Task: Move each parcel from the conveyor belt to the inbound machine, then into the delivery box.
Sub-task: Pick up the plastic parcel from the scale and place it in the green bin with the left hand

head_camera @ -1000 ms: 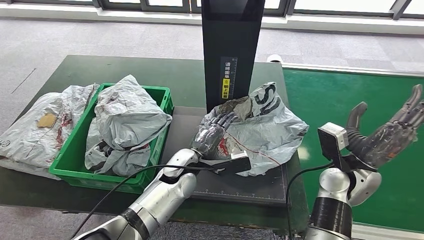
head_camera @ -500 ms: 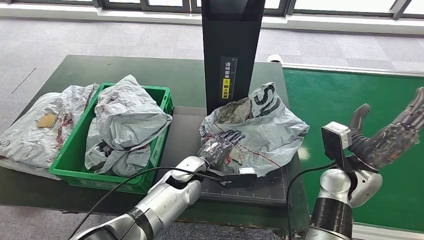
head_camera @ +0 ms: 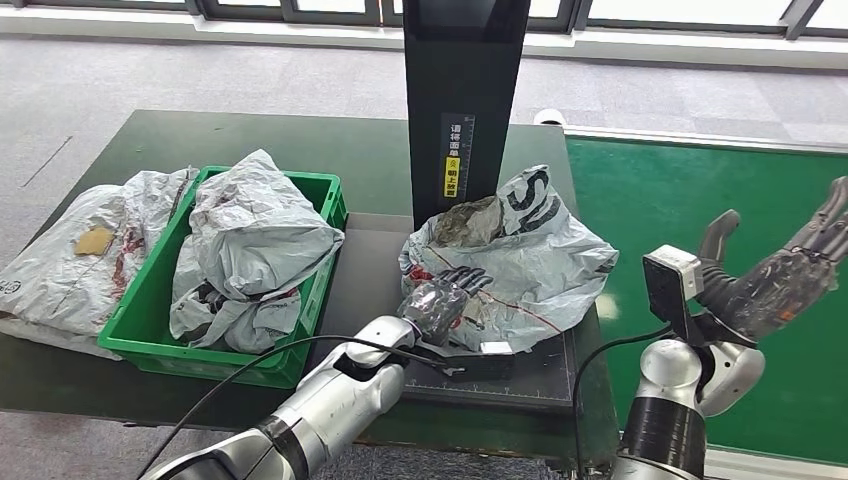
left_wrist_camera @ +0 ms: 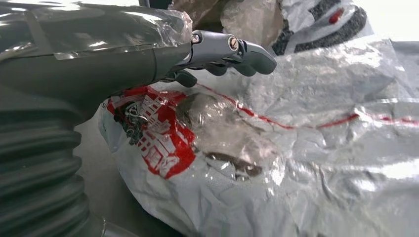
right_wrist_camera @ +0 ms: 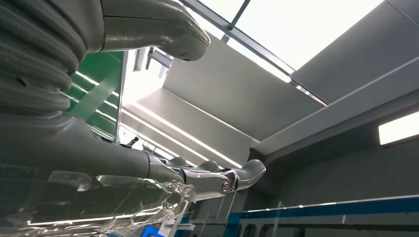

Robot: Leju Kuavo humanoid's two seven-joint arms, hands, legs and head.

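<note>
Both hands spread; left hand [head_camera: 437, 300] seemingly rests on parcel [head_camera: 520, 260].

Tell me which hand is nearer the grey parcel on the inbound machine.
Left. The left hand lies on the grey parcel, while the right hand hangs raised over the green conveyor belt, well off to its side.

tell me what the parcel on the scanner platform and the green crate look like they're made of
The parcel under the left hand looks like a thin grey plastic mailer: it is crumpled, creased and glossy, with red and black print. The green crate looks like rigid moulded plastic, judging by its even colour, straight rim and faint sheen.
</note>
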